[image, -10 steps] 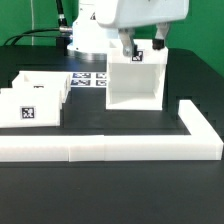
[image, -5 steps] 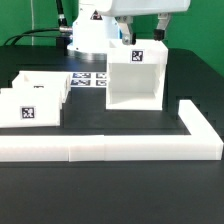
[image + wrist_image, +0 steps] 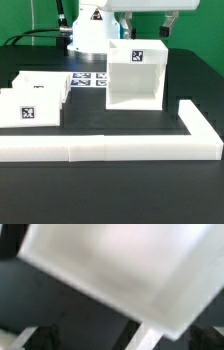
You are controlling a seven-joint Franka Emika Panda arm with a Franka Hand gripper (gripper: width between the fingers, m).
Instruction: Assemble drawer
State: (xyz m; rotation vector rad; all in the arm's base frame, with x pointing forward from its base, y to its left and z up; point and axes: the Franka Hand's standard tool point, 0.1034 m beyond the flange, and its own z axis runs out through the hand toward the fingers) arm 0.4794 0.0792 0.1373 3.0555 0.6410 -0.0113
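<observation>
The tall white drawer housing stands upright on the black table, open side toward the camera, with a square tag on its top edge. My gripper hovers just above it, open and empty, with its fingers apart and clear of the housing's top. Two smaller tagged white trays sit together at the exterior view's left. In the wrist view the housing is a blurred white block below my gripper, with a dark fingertip at each lower corner.
A long low white L-shaped wall runs along the front and turns back at the exterior view's right. The marker board lies flat between the trays and the housing. The robot base stands behind.
My gripper has moved mostly level, back away from the exterior camera. The housing stays in place.
</observation>
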